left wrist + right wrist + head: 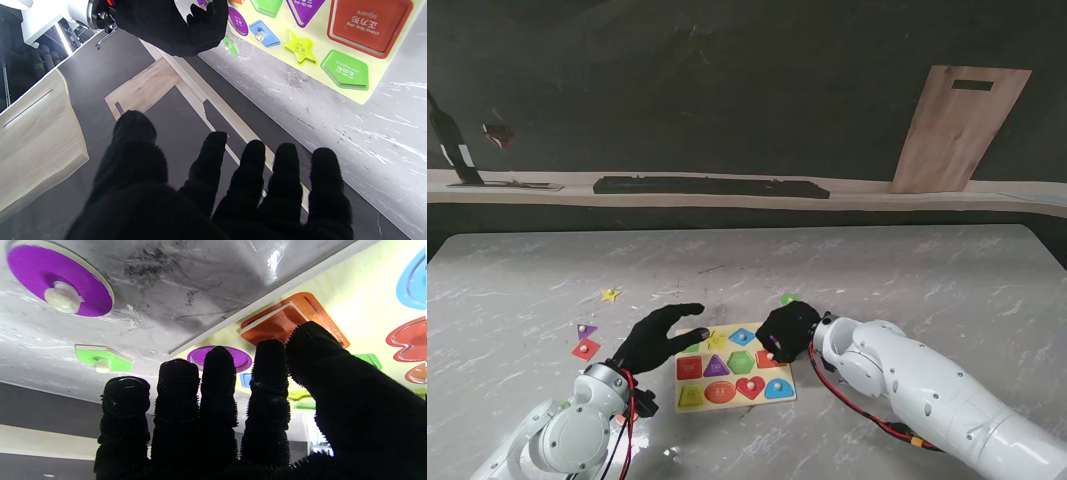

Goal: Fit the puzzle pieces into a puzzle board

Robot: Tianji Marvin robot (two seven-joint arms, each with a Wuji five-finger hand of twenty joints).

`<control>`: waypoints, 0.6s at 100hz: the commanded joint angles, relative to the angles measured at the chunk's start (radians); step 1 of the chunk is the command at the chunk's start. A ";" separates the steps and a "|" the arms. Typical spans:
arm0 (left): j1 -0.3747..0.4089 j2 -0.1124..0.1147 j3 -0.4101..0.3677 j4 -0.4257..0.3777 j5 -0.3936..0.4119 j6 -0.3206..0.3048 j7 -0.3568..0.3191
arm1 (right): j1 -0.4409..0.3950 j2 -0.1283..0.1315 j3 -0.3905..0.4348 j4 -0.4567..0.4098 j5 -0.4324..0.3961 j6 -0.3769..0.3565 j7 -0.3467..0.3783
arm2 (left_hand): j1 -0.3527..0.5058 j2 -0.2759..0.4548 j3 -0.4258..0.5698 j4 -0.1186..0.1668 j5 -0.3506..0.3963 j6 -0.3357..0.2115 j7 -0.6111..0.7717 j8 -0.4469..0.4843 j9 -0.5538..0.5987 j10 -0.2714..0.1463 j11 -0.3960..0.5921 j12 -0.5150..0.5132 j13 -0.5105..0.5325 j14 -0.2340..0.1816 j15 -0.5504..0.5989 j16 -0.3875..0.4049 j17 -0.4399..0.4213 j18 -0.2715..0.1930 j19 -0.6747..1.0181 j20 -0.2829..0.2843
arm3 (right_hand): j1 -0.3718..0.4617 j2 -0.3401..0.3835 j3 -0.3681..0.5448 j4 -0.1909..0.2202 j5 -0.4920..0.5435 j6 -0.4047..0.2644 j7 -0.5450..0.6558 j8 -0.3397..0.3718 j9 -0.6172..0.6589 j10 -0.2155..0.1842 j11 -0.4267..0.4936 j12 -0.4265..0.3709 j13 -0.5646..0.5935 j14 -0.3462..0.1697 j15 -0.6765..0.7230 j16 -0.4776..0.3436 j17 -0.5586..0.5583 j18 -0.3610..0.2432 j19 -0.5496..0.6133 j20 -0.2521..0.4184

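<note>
The pale yellow puzzle board [737, 403] lies on the marble table near me, with several coloured pieces seated in it. My right hand [787, 330] hovers over its far right corner. In the right wrist view, thumb and forefinger [270, 373] pinch an orange piece [283, 318] that sits tilted, half out of its recess. My left hand [657, 335] hangs by the board's far left corner, fingers [213, 160] spread and holding nothing. A purple round piece [60, 286] and a green piece [103, 358] lie loose on the table beyond the board.
To the left of the board lie a yellow star [610, 295], a purple triangle [586, 330] and a red square [585, 349]. A wooden cutting board [957, 125] leans on the back wall, above a ledge holding a long black bar [712, 186].
</note>
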 commanded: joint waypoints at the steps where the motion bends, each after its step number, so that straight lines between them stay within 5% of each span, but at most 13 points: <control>1: 0.001 0.000 0.001 0.000 -0.005 0.001 -0.003 | -0.015 0.004 -0.005 0.001 -0.008 -0.004 0.002 | 0.007 0.034 -0.031 0.011 0.006 -0.029 -0.015 -0.003 0.006 -0.020 -0.014 -0.014 -0.013 -0.043 -0.014 -0.009 -0.015 0.008 0.006 0.007 | -0.001 -0.004 0.042 0.032 -0.084 0.041 -0.233 -0.042 -0.026 -0.018 0.001 -0.004 -0.022 -0.021 -0.002 -0.005 -0.006 -0.018 0.006 0.012; 30: 0.001 0.000 0.001 0.001 -0.006 0.001 -0.003 | -0.019 0.007 0.002 -0.006 -0.012 -0.011 0.012 | 0.007 0.034 -0.031 0.011 0.011 -0.028 -0.014 -0.003 0.007 -0.018 -0.013 -0.014 -0.011 -0.043 -0.012 -0.008 -0.014 0.008 0.007 0.008 | -0.066 0.042 -0.013 0.043 -0.092 0.033 -0.275 0.011 -0.034 -0.019 -0.001 0.002 -0.031 -0.016 -0.006 -0.006 -0.015 -0.019 0.000 0.012; 36: 0.001 0.000 0.001 0.002 -0.006 0.001 -0.003 | -0.019 0.008 0.002 -0.005 -0.019 -0.009 0.004 | 0.008 0.035 -0.031 0.011 0.012 -0.028 -0.014 -0.003 0.007 -0.017 -0.013 -0.014 -0.012 -0.043 -0.012 -0.008 -0.015 0.009 0.007 0.008 | -0.122 0.064 -0.033 0.096 -0.076 0.049 -0.322 0.083 -0.036 -0.018 -0.004 0.005 -0.032 -0.016 -0.006 -0.005 -0.016 -0.018 -0.001 0.015; 43: 0.000 0.000 0.001 0.002 -0.006 0.000 -0.003 | -0.020 0.006 0.003 -0.002 -0.018 -0.008 -0.002 | 0.008 0.034 -0.031 0.011 0.010 -0.027 -0.015 -0.003 0.007 -0.017 -0.013 -0.014 -0.012 -0.042 -0.012 -0.008 -0.015 0.009 0.008 0.008 | -0.150 0.110 -0.070 0.104 -0.071 0.055 -0.336 0.108 -0.036 -0.016 -0.006 0.005 -0.034 -0.013 -0.008 -0.006 -0.018 -0.016 0.000 0.016; 60: 0.000 0.000 0.001 0.002 -0.006 0.001 -0.004 | -0.012 0.000 -0.009 0.012 0.002 -0.005 -0.004 | 0.008 0.034 -0.031 0.011 0.010 -0.028 -0.015 -0.003 0.007 -0.018 -0.013 -0.014 -0.012 -0.043 -0.011 -0.008 -0.015 0.010 0.008 0.008 | -0.112 0.182 -0.158 0.056 -0.067 0.039 -0.320 0.073 -0.029 -0.005 -0.010 0.003 -0.035 -0.001 -0.008 -0.007 -0.023 -0.013 0.006 0.017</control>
